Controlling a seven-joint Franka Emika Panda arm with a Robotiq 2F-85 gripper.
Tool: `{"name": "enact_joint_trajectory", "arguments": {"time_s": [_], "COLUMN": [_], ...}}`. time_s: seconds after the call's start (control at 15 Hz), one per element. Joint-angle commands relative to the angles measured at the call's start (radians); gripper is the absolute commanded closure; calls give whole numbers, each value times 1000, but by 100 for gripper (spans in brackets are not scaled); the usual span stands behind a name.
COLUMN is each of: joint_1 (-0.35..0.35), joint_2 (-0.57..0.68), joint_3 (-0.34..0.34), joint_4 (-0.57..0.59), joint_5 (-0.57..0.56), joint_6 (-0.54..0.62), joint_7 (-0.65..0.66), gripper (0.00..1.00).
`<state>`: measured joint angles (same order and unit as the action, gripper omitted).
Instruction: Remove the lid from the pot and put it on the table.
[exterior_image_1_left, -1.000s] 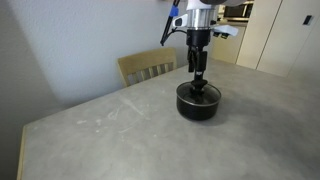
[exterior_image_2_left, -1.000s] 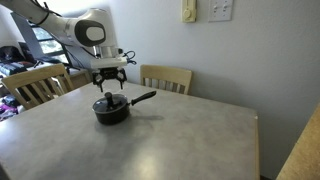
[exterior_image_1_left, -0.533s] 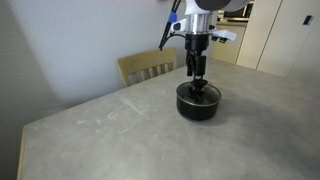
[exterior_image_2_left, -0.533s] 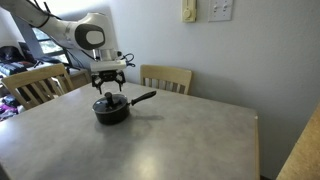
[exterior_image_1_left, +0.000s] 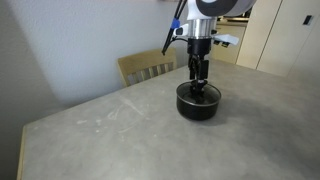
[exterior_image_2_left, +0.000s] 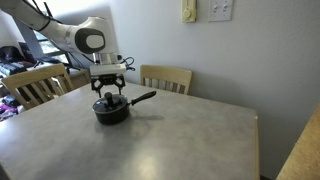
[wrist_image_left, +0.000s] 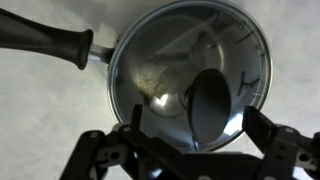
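Note:
The small black pot (exterior_image_1_left: 198, 105) stands on the grey stone-look table (exterior_image_1_left: 120, 135), its long handle (exterior_image_2_left: 143, 98) pointing sideways. The clear glass lid (wrist_image_left: 165, 60) with a metal rim lies on the pot, and its dark knob (wrist_image_left: 208, 105) is at the centre. My gripper (wrist_image_left: 200, 130) hangs straight above the lid with its fingers wide apart on either side of the knob, open and not touching it. It shows in both exterior views (exterior_image_1_left: 199, 85) (exterior_image_2_left: 110, 92). The pot also shows from the side (exterior_image_2_left: 111, 112).
A pale wooden chair (exterior_image_1_left: 148, 67) stands at the table's far edge behind the pot. Further chairs (exterior_image_2_left: 168, 77) (exterior_image_2_left: 35, 85) stand round the table. A wall with a switch plate (exterior_image_2_left: 220, 10) is behind.
The arm's upper joints shift slightly while the gripper stays over the knob. The lid and pot have not moved.

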<state>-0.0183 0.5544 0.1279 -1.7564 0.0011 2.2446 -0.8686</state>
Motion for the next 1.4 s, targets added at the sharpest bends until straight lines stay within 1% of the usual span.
{"name": "enact_joint_trajectory", "arguments": {"time_s": [0.0,0.13,0.27,0.33,0.4,0.47,0.53,0.93,1.33], "joint_1": [-17,-18,-18,-18,-18,-18,-18,-18,-18], "joint_2": [-11,-11,-11,-11,-12,-12,-12,-15,-14], "joint_3": [12,12,13,13,13,13,13,14,15], "joint_4": [-33,-35,-37,-38,-39,-40,-41,-40,-39], "joint_5": [-1,-1,0,0,-1,-1,-2,-2,-3], "joint_6": [37,39,44,46,48,49,50,54,51], "joint_7": [-21,-23,-24,-24,-25,-25,-25,-28,-31], "gripper": [0,0,8,27,31,37,46,86,86]}}
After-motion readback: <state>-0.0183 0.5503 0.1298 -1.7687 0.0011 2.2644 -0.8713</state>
